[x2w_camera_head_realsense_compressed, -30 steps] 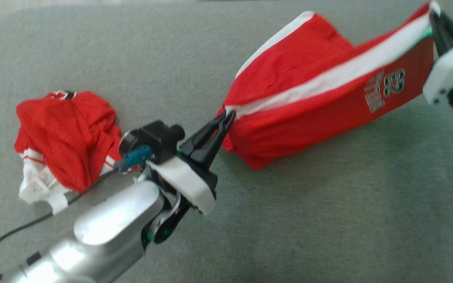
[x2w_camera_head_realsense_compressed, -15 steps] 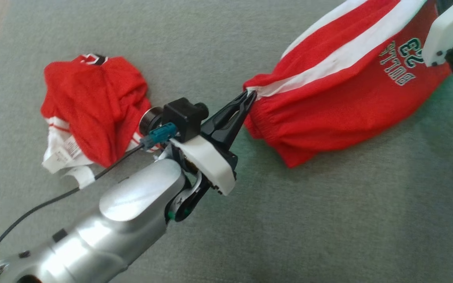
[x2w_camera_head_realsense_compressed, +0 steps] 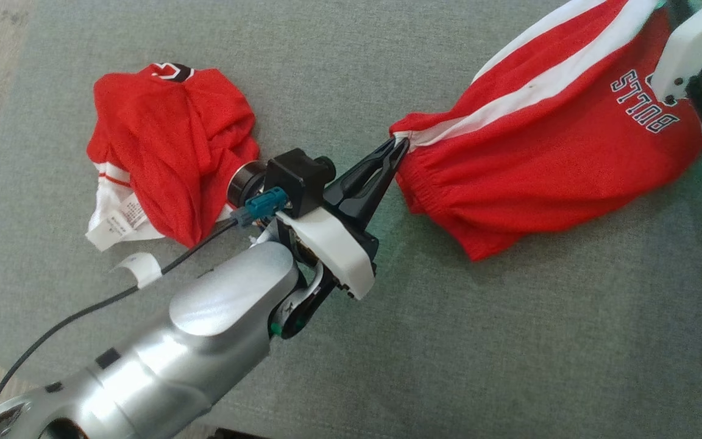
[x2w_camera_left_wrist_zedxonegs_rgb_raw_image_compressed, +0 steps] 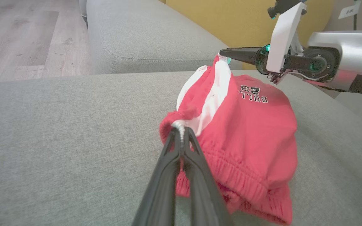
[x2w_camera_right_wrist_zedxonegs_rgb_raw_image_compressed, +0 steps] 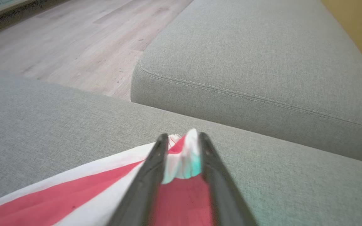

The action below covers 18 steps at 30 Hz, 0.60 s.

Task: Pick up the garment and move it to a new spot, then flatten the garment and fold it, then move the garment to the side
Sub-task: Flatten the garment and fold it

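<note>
The left arm reaches diagonally over the grey cushion [x2w_camera_head_realsense_compressed: 448,353], silver forearm low, with the left gripper [x2w_camera_head_realsense_compressed: 401,145] clenched on the waistband corner of the red shorts [x2w_camera_head_realsense_compressed: 558,158], which stretch across the cushion's right half. The right gripper [x2w_camera_right_wrist_zedxonegs_rgb_raw_image_compressed: 181,138] comes in level at the shorts' far end, where the hem corner sits raised at its tips. Its fingers stand slightly apart with bunched cloth between them, and whether they pinch it cannot be told. A crumpled red jersey [x2w_camera_head_realsense_compressed: 168,158] lies just beside the left wrist.
</note>
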Tool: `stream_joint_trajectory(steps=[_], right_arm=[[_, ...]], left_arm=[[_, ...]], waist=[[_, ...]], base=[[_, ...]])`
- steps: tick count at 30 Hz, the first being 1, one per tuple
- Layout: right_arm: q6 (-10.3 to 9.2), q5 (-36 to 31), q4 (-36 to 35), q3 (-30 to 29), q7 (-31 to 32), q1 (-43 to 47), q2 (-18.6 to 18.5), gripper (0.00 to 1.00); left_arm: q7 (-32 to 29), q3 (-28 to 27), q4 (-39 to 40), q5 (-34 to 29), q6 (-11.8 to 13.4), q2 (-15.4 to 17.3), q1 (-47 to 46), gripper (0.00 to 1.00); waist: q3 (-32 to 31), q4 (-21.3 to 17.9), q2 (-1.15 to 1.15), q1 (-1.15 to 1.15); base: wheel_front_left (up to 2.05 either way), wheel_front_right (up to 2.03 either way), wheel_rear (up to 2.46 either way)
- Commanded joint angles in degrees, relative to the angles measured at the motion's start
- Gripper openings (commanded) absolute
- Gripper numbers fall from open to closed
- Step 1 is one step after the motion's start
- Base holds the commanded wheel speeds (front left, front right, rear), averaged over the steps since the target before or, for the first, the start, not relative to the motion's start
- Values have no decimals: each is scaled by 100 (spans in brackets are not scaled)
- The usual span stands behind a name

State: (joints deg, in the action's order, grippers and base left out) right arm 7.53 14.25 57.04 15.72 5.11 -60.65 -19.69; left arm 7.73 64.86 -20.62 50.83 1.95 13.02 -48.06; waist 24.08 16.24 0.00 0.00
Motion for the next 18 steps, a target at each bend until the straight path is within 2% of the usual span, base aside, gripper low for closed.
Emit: stream_joint_trajectory(steps=[1, 2, 3, 13, 18], right_arm=[[-4, 67, -76, 23, -204, -175, 67, 100], [-4, 100, -7, 18, -284, -180, 67, 100], [-4, 151, 56, 22, -357, -171, 86, 100], [-4, 1008, 137, 26, -1203, 84, 147, 100], [-4, 1438, -247, -21, -1728, 429, 182, 100]], left_arm=[[79, -166, 82, -68, -6, 76, -246, 30], [91, -164, 63, -78, 10, 76, -246, 81], [100, -157, 43, -87, 22, 79, -239, 100], [278, -266, -8, -40, 251, 281, 5, 100], [530, -567, 92, -20, 556, 491, 217, 100]], waist=[[-13, 10, 0, 0], [-24, 10, 0, 0], [-46, 6, 0, 0], [-670, -259, 0, 0], [-1153, -498, 0, 0]], base=[[0, 0, 0], [0, 0, 0], [0, 0, 0], [0, 0, 0], [0, 0, 0]])
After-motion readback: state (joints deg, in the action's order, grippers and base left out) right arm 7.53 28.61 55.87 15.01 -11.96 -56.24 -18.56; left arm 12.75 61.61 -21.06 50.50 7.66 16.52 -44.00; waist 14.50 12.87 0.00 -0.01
